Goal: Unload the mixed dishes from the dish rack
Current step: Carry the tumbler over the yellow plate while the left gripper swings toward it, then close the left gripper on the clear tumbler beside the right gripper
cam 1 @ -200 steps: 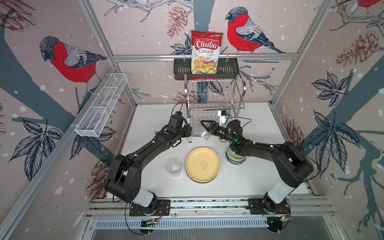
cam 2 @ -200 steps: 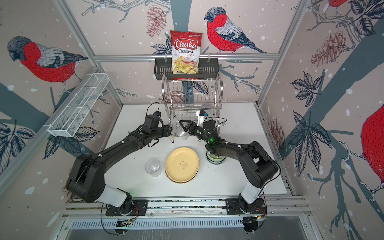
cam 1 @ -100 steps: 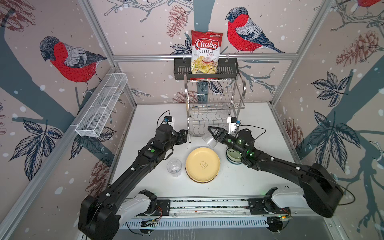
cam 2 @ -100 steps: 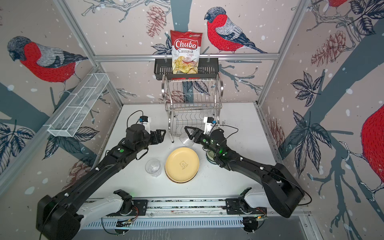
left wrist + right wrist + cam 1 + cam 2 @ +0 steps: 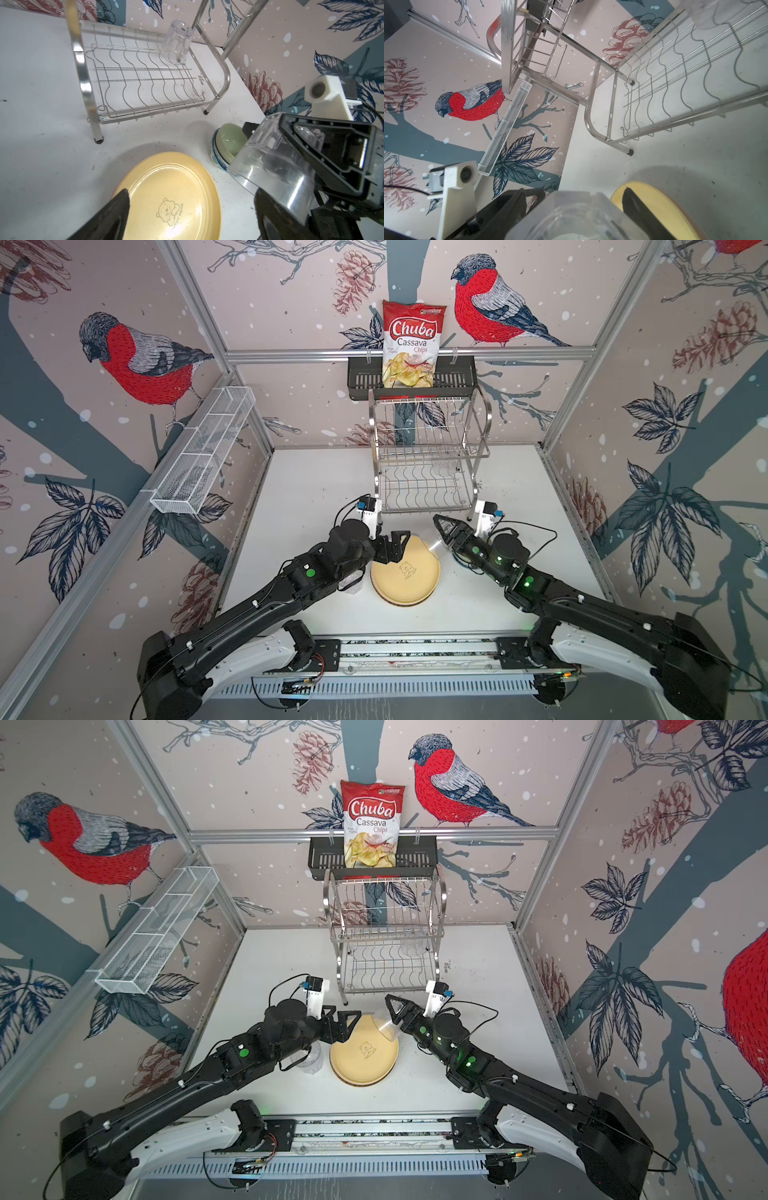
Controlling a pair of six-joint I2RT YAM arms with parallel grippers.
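Clear glass (image 5: 270,166) sits tilted mid-frame in both top views, right gripper (image 5: 392,1013) clamped on it, over the yellow plate (image 5: 405,576) upper-right edge. Left gripper (image 5: 395,545) gapes wide w/ nothing in it (2nd glass (image 5: 178,43) stands inverted on the dish rack (image 5: 424,489) lower tier).

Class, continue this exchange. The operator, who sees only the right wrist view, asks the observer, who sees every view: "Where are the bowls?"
Observer: Stacked on the table beside the cream-yellow plate, the pale green bowl on top.
Operator: Is any glass on the table?
Observer: Yes, a second glass sits left of the plate, partly under the left arm.
Operator: Is the left hand free?
Observer: Yes, the left hand is open and empty over the plate's edge, facing your held glass.
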